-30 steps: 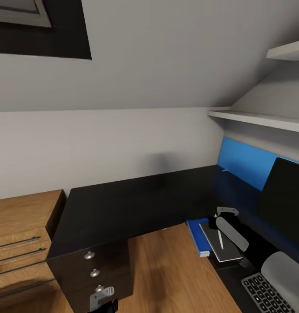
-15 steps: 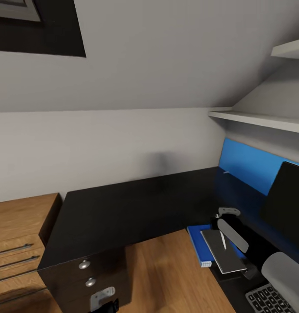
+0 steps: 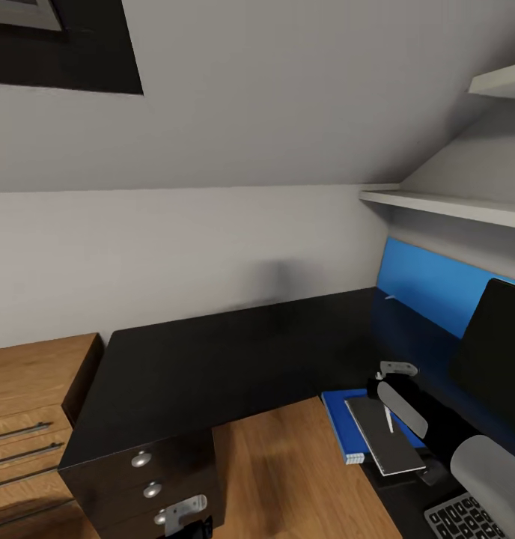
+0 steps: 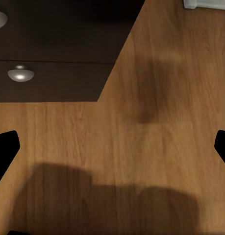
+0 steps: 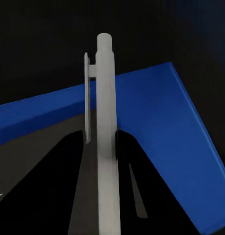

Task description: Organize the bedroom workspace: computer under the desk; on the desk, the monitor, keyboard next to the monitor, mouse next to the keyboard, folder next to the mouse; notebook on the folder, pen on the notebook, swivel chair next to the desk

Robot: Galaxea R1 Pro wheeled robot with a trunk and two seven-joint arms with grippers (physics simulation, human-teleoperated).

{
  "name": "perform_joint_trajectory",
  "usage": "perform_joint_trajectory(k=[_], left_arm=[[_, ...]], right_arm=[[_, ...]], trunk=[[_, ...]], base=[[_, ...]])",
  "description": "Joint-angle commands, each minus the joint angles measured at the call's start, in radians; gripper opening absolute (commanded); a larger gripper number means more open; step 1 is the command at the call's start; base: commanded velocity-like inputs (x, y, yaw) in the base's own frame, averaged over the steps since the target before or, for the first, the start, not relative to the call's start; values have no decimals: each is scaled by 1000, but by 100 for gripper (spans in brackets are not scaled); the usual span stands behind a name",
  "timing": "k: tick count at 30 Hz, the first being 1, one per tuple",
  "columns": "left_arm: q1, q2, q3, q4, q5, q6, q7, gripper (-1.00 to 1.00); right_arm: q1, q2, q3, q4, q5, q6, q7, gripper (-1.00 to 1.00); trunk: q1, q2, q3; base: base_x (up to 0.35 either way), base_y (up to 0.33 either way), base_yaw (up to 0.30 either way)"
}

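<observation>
A slim white pen (image 5: 106, 137) is pinched upright between the right gripper's (image 3: 392, 397) jaws, just above the grey notebook (image 3: 382, 435), which lies stacked on the blue folder (image 3: 338, 424) at the near right of the black surface (image 3: 235, 352). The pen seems held low there so it can be laid on the stack; whether its tip touches the cover is unclear. The monitor (image 3: 497, 359) stands right of the stack, the keyboard (image 3: 467, 520) nearer. The left gripper (image 4: 112, 147) hangs over the wood floor (image 4: 156, 161) beside the drawer unit (image 3: 153, 486), jaws wide and empty.

Wood floor (image 4: 156, 147) — dark drawer unit (image 4: 53, 49)
</observation>
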Motion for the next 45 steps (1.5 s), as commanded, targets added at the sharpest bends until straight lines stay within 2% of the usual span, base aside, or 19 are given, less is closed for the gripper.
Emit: perform_joint_trajectory(k=[1,14,20,21,32,40,41,45], left_arm=[[0,0,-4,-2,11,4,8,100],[0,0,-3,-2,11,4,8,100],[0,0,-2,-2,10,3,8,100],[0,0,-2,-2,10,3,8,100],[0,3,-1,-3,8,3,6,100],[0,3,-1,-3,8,3,6,100],[0,3,-1,-2,8,3,7,100],[0,5,0,-1,9,3,7,100]], right_arm=[[-2,-1,5,-2,-8,1,-2,-100],[-2,0,7,-2,-8,2,5,-100],[-2,-1,8,-3,-3,3,7,-100],[-2,-1,8,-3,-3,3,7,100],[-2,-1,7,-18,-1,2,5,100],[-1,-2,-21,-176,-10,10,-4,100],[0,1,-20,-194,-12,10,-5,100],[6,40,-19,-229,-14,14,-39,100]], trunk=[[4,-8,-5],[54,-99,-45],[54,-99,-45],[54,-99,-45],[54,-99,-45],[54,-99,-45],[54,-99,-45],[54,-99,-44]], base=[[0,0,0],[0,0,0],[0,0,0],[0,0,0],[0,0,0],[0,0,3],[0,0,86],[0,0,157]])
